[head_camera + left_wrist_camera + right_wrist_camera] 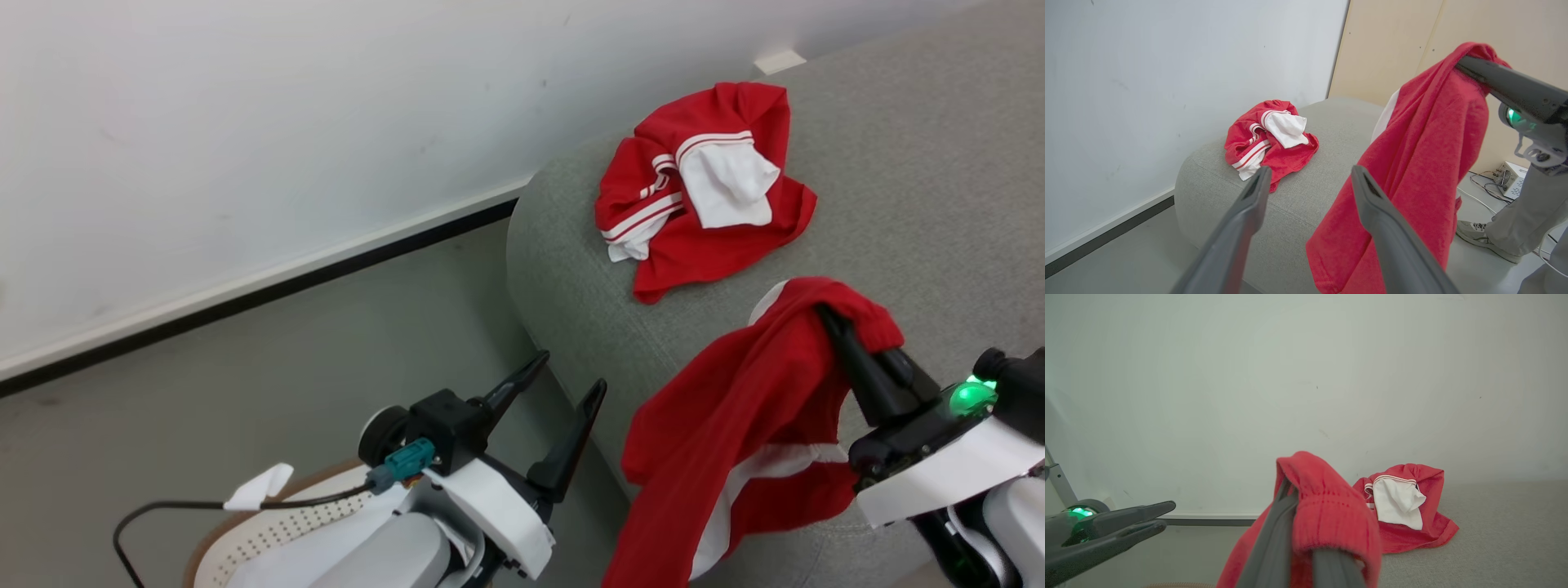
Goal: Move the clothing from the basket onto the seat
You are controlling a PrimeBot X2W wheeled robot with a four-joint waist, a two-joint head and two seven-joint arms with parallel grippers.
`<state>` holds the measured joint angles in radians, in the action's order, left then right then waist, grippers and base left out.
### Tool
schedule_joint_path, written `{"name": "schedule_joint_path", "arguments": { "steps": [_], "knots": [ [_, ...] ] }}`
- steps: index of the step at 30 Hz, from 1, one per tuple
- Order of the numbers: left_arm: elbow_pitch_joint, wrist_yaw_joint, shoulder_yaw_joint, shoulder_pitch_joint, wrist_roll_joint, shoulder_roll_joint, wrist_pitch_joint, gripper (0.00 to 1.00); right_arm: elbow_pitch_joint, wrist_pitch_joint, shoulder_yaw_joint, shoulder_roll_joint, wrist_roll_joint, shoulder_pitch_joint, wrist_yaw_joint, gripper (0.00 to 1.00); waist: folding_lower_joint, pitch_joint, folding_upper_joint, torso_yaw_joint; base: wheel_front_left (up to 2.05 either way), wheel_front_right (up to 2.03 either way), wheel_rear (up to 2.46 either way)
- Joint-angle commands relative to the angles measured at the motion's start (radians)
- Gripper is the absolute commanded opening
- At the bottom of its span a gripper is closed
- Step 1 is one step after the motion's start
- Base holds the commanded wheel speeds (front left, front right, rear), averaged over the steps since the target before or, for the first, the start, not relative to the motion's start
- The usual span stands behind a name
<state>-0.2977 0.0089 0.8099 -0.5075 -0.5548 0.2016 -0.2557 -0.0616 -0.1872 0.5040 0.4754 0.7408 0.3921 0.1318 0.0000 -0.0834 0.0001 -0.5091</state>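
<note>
Currently the right gripper (833, 327) is pinching a soft bright red garment (735, 408), dangling past the seven-o'clock edge of the rounded grey fabric seat (898, 204); the left gripper (571, 371) is hovering spread, empty. Releasing here is risking it sliding floorward, being mostly overhanging.

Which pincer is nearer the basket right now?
Left. The left pincer, open, hangs close beside the basket; the right pincer, shut on a red garment, is farther off, over the edge of the seat.

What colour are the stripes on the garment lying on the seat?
White stripes on the red garment; head view shows them best.
</note>
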Motion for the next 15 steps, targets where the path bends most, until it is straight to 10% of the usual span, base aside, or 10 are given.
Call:
{"name": "schedule_joint_path", "arguments": {
  "steps": [1, 15],
  "knots": [
    [0.005, -0.001, 0.003, -0.019, 0.022, 0.007, 0.001, 1.0, 0.0, -0.007, -0.011, 0.006, 0.013, 0.018, -0.002, 0.0, 0.0, -0.022, -0.0001, 0.013, 0.0, 0.0, 0.0],
    [0.018, -0.029, 0.039, -0.101, 0.065, 0.028, 0.031, 1.0, -0.085, 0.042, -0.084, 0.242, 0.134, 0.308, -0.002, 0.0, 0.0, -0.178, -0.0001, 0.107, 0.0, 0.0, 0.0]
  ]
}}
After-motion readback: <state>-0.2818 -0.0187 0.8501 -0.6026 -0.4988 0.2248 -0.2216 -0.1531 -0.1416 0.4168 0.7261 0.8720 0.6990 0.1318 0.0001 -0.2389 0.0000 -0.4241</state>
